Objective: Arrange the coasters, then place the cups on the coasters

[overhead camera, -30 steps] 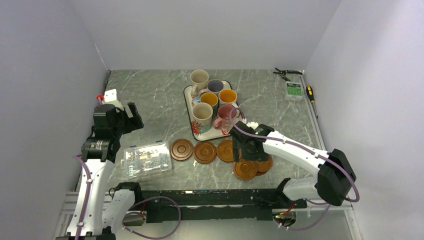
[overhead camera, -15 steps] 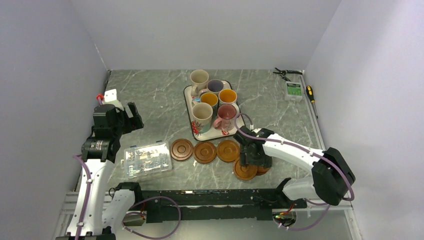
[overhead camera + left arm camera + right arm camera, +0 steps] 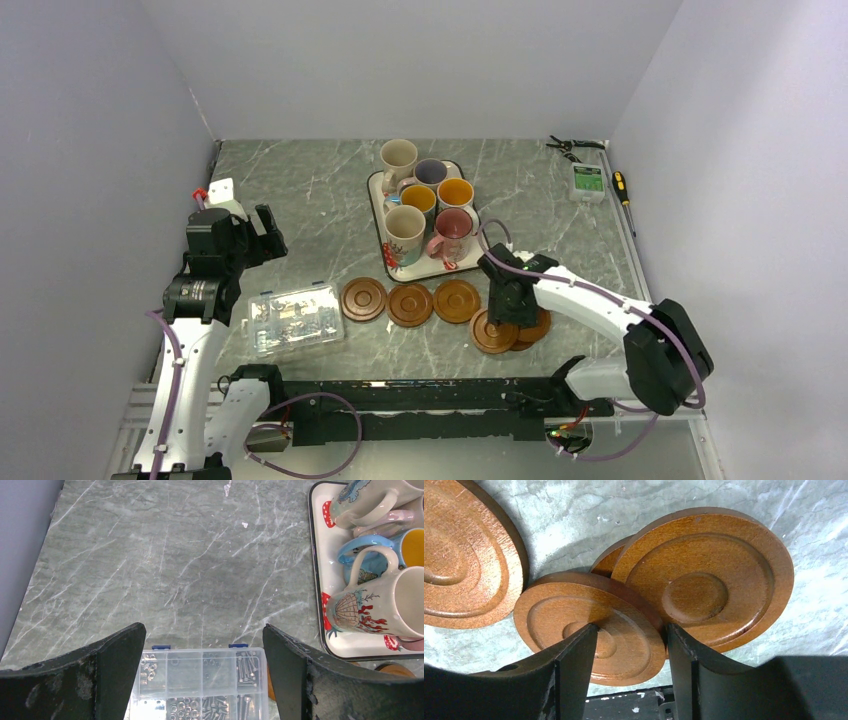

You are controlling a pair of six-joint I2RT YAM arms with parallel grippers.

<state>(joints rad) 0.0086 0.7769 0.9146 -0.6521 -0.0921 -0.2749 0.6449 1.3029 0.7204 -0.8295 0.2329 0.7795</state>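
**Right end effector** (image 3: 630, 630)
- The jaws are about half apart, with one finger (image 3: 574, 675) on each side, set over the face of the front coaster (image 3: 569, 615).
- I can see nothing clamped (the disc is wider than the gap, so the jaws cannot be across it). I cannot tell whether the tips touch the wood.

**Pile under it**
- The front coaster lies tilted, lapped onto the back coaster (image 3: 719, 580).
- The rim of a third coaster (image 3: 605, 562) peeks out from beneath both.

**Outward across the table** (image 3: 300, 190)
- A row of three coasters (image 3: 410, 304) sits at 9 o'clock from this end effector, and the nearest one is just beside the pile.
- The tray (image 3: 372, 200) is at 11 o'clock and all six cups (image 3: 405, 228) stand on it, none on a coaster yet.
- The pink cup (image 3: 452, 232) is the one closest to the arm's purple cable.

**Left end effector** (image 3: 202, 630)
- It is spread wide and empty, hanging back beyond the clear box (image 3: 295, 318) at the far 9 o'clock side.

**Risks, as I judge them**
- A tilted disc gives poor purchase, so a pinch could squirt it sideways into the row and undo the spacing.
- The jaws could drag two lapped coasters together, and the lower one might drop off mid-carry.
- A press down on the raised edge could flip the front coaster.
- A swing toward 11 o'clock could let the cable brush the pink cup.
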